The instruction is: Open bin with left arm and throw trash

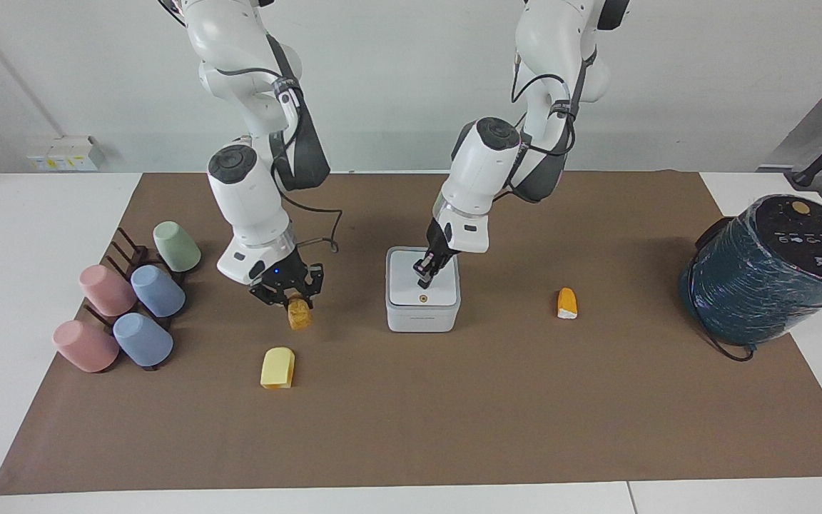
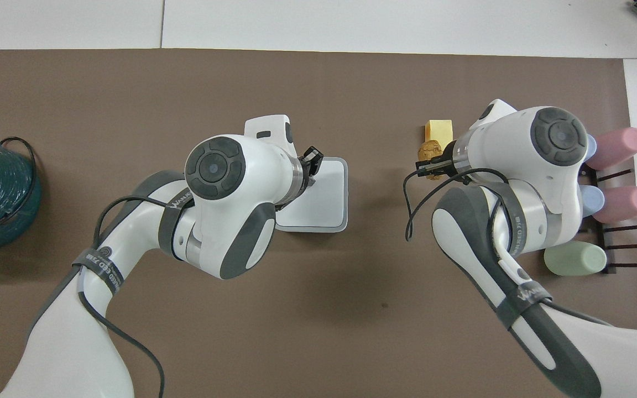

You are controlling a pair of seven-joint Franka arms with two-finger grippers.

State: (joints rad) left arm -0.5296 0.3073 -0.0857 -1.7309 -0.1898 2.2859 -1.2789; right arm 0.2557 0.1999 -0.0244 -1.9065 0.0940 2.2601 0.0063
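Note:
The white bin (image 1: 422,314) stands mid-mat with its lid down and an orange dot (image 1: 423,300) on top; it also shows in the overhead view (image 2: 327,207). My left gripper (image 1: 423,272) is shut, its tips just over the lid, a little nearer to the robots than the dot. My right gripper (image 1: 291,300) is shut on the brown lump (image 1: 300,315) and holds it well above the mat, also seen from overhead (image 2: 430,150). The pale yellow piece (image 1: 277,368) lies on the mat below it. The orange piece (image 1: 566,303) lies toward the left arm's end.
Several pastel cups (image 1: 133,307) lie on a dark rack at the right arm's end of the mat. A large dark teal wrapped cylinder (image 1: 768,271) stands at the left arm's end. The brown mat (image 1: 454,414) covers the table.

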